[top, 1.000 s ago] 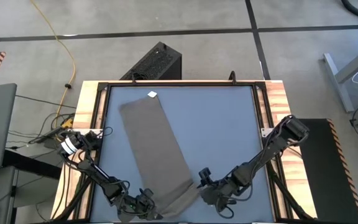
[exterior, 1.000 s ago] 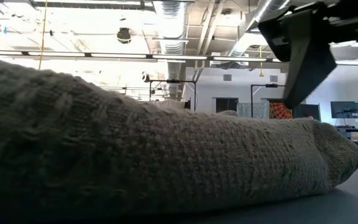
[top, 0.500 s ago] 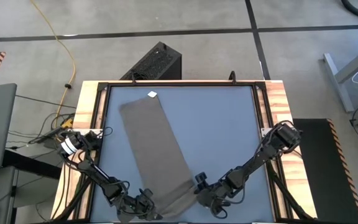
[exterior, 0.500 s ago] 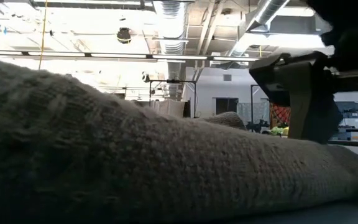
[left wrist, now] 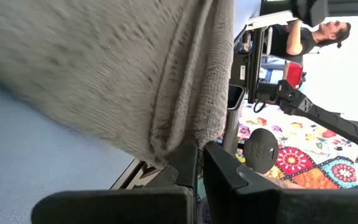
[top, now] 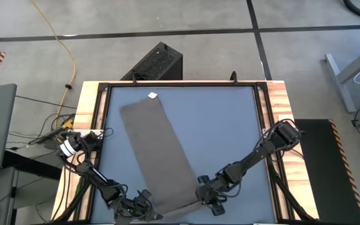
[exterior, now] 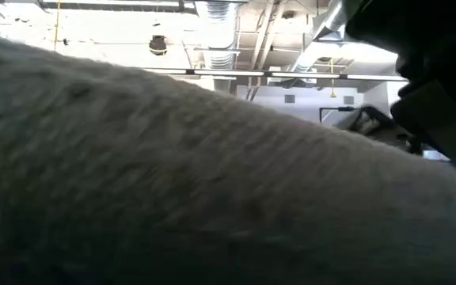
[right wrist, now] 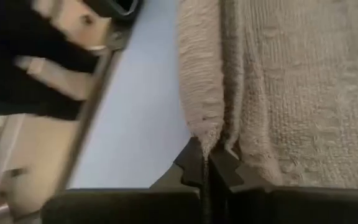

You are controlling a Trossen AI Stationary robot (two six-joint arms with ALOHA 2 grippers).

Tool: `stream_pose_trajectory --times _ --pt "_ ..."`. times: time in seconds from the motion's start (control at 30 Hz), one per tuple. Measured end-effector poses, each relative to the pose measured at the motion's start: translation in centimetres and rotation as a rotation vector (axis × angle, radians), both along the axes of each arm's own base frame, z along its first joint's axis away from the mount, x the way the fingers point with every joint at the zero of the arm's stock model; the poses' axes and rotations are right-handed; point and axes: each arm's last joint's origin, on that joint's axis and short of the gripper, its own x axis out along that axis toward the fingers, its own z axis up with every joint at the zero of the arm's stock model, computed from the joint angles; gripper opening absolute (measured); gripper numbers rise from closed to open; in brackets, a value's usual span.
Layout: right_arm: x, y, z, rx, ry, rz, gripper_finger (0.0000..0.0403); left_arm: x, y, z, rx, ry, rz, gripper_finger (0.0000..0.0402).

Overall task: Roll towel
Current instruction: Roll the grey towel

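The grey-brown towel (top: pixel 158 150) lies flat as a long strip on the blue table (top: pixel 224 131), running from the far left toward the near edge. A small white tag (top: pixel 153 95) sits at its far end. My left gripper (top: pixel 147 211) is shut on the near left corner and my right gripper (top: pixel 200 197) on the near right corner. In the low view the towel (exterior: pixel 172 174) fills about the lower two thirds of the picture, with my right gripper dark at the upper right. My left gripper (left wrist: pixel 201 158) pinches the towel's near left corner at its thick hemmed edge (left wrist: pixel 188 134) between its two fingers. It comes slanting down from the near left. Whether it has one layer or several, I cannot tell. My right gripper (right wrist: pixel 210 162) pinches the towel's near right corner at the hemmed edge (right wrist: pixel 209 134) between its two fingertips, only the tip of the corner reaching in. It comes slanting down from the right. The cloth beyond lies on the table.
Bare blue table lies to the right of the towel. Wooden rails (top: pixel 89 125) run along both sides of the table. A black box (top: pixel 158 62) stands on the floor past the far edge. A person (left wrist: pixel 309 28) shows in the room beyond in the left wrist view.
My right gripper has sunk and gone toward the table's near edge, rolled about its own axis, and shut on the towel's near right corner. In the low view the towel's near end now stands higher at the right. The rest of the strip has stayed flat.
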Motion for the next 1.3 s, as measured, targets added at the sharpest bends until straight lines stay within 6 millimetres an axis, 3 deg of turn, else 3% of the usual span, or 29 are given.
stream_pose_trajectory --times 0.33,0.53,0.9,1.07,1.2,1.3 --pt "2.1 -3.9 -0.5 0.304 0.291 -0.081 0.0017 0.0 0.2 -0.3 -0.001 0.064 -0.04 0.0" --pt "3.1 -5.9 -0.9 0.365 0.373 -0.214 0.0017 0.1 0.1 -0.3 0.02 0.077 -0.115 0.0003" --pt "3.0 -6.7 -1.1 0.41 0.478 -0.251 0.0017 -0.3 0.4 0.9 0.131 0.052 -0.201 0.0011" --pt "3.0 -6.7 -1.1 0.415 0.488 -0.263 0.0017 -0.7 1.1 3.5 0.357 -0.036 -0.236 0.0005" --pt "3.2 -7.0 -1.0 0.426 0.504 -0.293 0.0017 0.9 0.7 8.7 0.632 -0.242 -0.222 0.0001" --pt "3.2 -7.0 -1.0 0.427 0.503 -0.295 0.0017 3.0 0.9 10.4 0.839 -0.264 -0.297 0.0001"
